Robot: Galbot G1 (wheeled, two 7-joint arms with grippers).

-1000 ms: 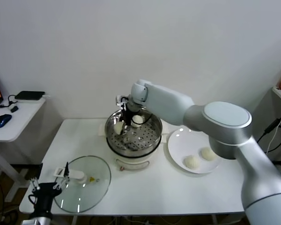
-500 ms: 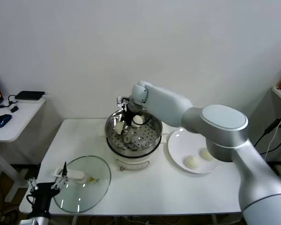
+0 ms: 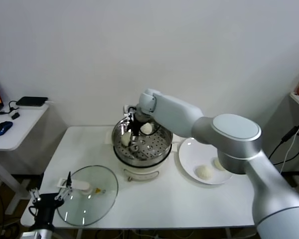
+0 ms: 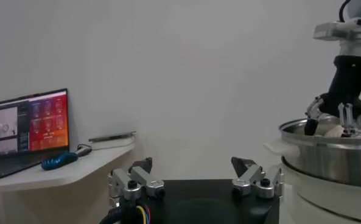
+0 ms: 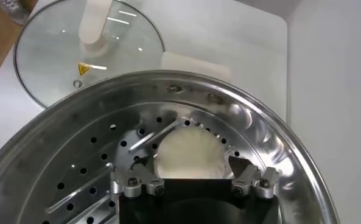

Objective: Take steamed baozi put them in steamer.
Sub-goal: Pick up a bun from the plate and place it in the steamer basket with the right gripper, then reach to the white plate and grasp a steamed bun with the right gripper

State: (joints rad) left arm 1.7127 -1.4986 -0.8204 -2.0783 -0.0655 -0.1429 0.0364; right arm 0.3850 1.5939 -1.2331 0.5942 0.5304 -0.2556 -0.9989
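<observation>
The right end effector (image 3: pixel 128 135) reaches down inside the steamer (image 3: pixel 142 145), at its left side, low over the perforated tray (image 5: pixel 77 182). Its fingers are spread apart on either side of a bun (image 5: pixel 189 155) that sits on the tray; the fingers stand beside the bun, and whether they touch it cannot be told. A second bun (image 3: pixel 147 128) lies at the back of the tray, just beside the arm.

Two more buns (image 3: pixel 204 172) remain on the white plate (image 3: pixel 189 149), which sits on the bench (image 3: pixel 164 199) to the right of the steamer, close to it.

The glass lid (image 3: pixel 87 188) lies flat on the bench to the front left of the steamer. The left end effector (image 4: pixel 192 182) hangs idle off the bench's front left corner, beside the lid, its fingers wide apart and holding nothing.
</observation>
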